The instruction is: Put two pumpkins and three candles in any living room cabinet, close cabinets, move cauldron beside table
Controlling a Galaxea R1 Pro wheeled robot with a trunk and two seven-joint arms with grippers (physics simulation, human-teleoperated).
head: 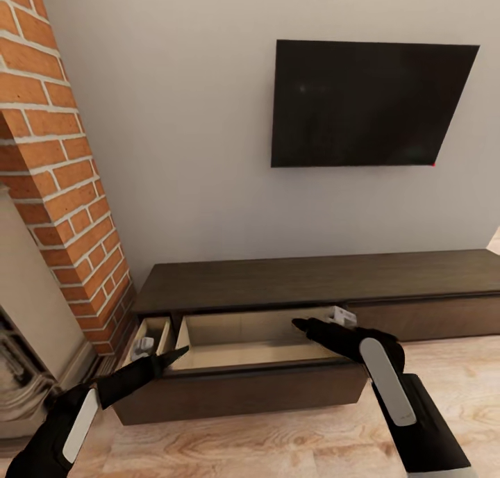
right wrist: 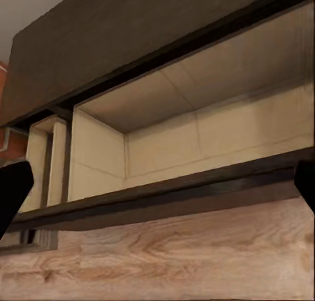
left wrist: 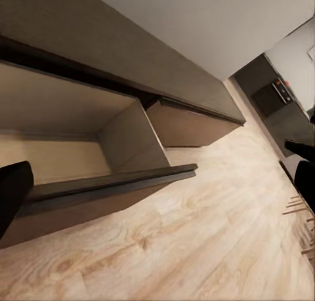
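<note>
Down low in the living room, both arms reach forward toward the cabinet (head: 319, 283), the long dark-brown TV unit under the black wall-mounted TV (head: 368, 103). Its wide drawer (head: 239, 391) stands pulled out, pale beige inside, and what shows of the interior holds nothing. The left gripper (head: 170, 358) stretches nearly level from a bent black-and-white forearm, its tip just at the drawer's front left corner; its fingers are spread wide apart, the gripper open. The right gripper (head: 305, 324) extends over the drawer's right rim, forearm angled up from the lower right, wrist bent inward; its fingers are also spread wide apart, the gripper open. On the right gripper, in front of the drawer's back right corner, shows a small pale part of the gripper itself. Beside the left gripper, a narrow open compartment (head: 149, 339) next to the brick fireplace column (head: 62, 186) shows nothing inside. Light wood floor (head: 278, 443) lies beneath both arms.
</note>
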